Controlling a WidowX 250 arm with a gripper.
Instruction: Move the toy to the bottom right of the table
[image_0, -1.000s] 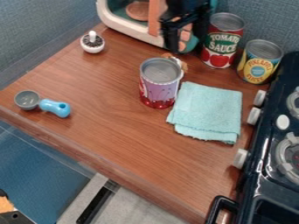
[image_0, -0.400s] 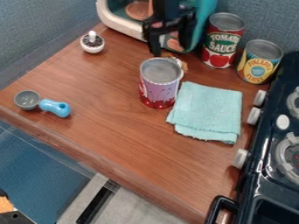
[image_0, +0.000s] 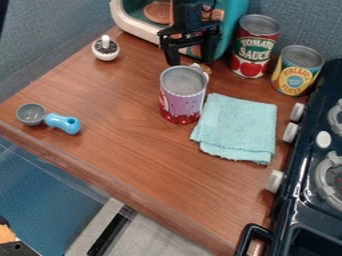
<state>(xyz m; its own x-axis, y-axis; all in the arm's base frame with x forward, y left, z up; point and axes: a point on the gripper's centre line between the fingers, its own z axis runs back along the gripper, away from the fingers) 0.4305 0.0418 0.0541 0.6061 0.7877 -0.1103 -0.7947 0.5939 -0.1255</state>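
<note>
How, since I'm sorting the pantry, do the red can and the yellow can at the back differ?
The red can looks taller, while the yellow can is squatter. The red can stands nearer the toy oven; the yellow can stands nearer the stove. Both stand upright with plain gray metal tops.

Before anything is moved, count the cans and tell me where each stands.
3. A purple-and-red can stands left of the folded cloth, a red can stands at the back, and a yellow-and-blue can stands to its right, near the stove.
</note>
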